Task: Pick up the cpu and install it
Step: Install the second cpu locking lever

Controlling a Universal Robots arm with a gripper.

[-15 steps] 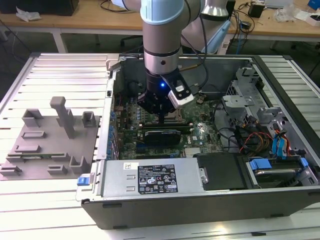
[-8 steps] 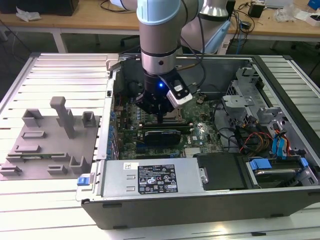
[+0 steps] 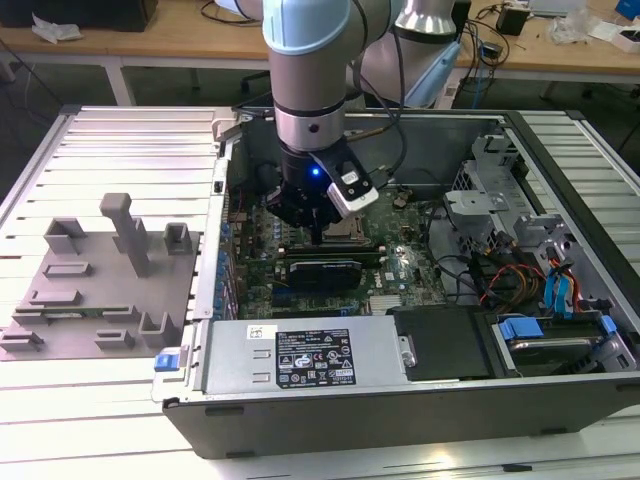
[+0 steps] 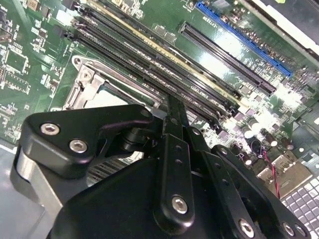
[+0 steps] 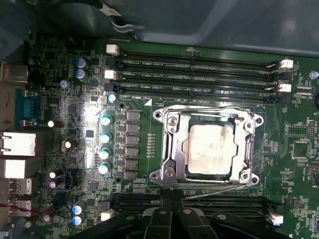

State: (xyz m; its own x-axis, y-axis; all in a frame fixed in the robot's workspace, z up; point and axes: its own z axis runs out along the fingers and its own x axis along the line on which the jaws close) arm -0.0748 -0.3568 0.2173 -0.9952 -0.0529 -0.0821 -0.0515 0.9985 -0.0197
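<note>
The small square cpu with its pale silver metal top [image 5: 208, 151] sits inside the shiny steel socket frame [image 5: 172, 144] on the green motherboard [image 5: 149, 99], so placement looks done. The black pincer [image 5: 172, 211] hangs just beside it, pressed together and pinching nothing.

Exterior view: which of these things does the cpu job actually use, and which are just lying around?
In use:
cpu, sitting in the socket frame
pincer, hanging over the motherboard

Just there:
grey fixture blocks on the exterior view's left
power supply
blue drive clips
</note>
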